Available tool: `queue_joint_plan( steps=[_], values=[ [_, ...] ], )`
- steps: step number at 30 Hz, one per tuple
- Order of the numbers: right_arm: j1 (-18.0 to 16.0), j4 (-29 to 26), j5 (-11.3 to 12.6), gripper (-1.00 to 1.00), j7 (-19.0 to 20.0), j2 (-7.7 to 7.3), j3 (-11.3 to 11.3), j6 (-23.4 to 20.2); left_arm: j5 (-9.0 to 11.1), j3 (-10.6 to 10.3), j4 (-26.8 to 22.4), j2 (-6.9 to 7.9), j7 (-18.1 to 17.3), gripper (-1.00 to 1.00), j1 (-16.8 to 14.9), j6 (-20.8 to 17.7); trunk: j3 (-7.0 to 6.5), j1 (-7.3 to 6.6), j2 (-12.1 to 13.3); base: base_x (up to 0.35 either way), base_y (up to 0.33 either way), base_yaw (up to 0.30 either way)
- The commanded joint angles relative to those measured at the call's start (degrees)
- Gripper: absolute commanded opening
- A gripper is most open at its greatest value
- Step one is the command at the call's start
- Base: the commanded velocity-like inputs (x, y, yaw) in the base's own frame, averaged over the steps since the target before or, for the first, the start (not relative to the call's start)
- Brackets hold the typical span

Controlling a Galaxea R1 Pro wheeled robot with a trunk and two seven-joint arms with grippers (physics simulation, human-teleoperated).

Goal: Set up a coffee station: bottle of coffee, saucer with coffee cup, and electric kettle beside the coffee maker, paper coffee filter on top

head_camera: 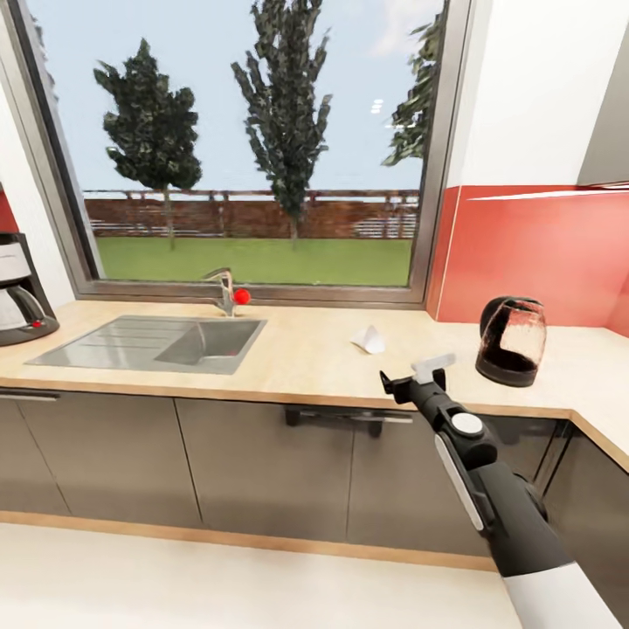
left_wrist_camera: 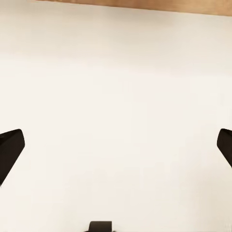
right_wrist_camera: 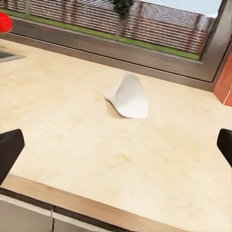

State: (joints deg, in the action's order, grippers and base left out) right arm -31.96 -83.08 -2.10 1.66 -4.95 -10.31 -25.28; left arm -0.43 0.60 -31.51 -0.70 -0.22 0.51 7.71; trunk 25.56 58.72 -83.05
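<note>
Coffee maker point(head_camera: 22, 293): far left of the desk point(head_camera: 297, 349), beyond the sink point(head_camera: 153, 342).
Paper filter point(head_camera: 370, 339): lying on its side mid-desk, right of the sink.
Right hand point(head_camera: 418, 377): released, at the desk edge, aimed at the filter; best lowered gently astride the cone, pinching lightly.
Kettle point(head_camera: 511, 341): right.
Left hand point(left_wrist_camera: 116, 145): released, over pale floor.

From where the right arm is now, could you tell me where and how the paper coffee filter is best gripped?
The paper coffee filter lies on its side on the countertop, a flattened cone with its wide, curved rim toward the right gripper. I would probably come from the counter's front edge, low and slightly from above, and pinch that near rim: it is the thin, free part the open fingers can close over.
</note>
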Motion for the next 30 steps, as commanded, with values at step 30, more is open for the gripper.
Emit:
queue_joint_plan(
  steps=[30],
  values=[
    [-0.04,2.25,1.29,1.00,0.19,0.78,-0.81,-0.05,-0.01,2.56,-0.04,0.44,0.22,1.00,0.02,1.40,0.05,0.01,-0.03,0.148,-0.006,0.000]
  ],
)
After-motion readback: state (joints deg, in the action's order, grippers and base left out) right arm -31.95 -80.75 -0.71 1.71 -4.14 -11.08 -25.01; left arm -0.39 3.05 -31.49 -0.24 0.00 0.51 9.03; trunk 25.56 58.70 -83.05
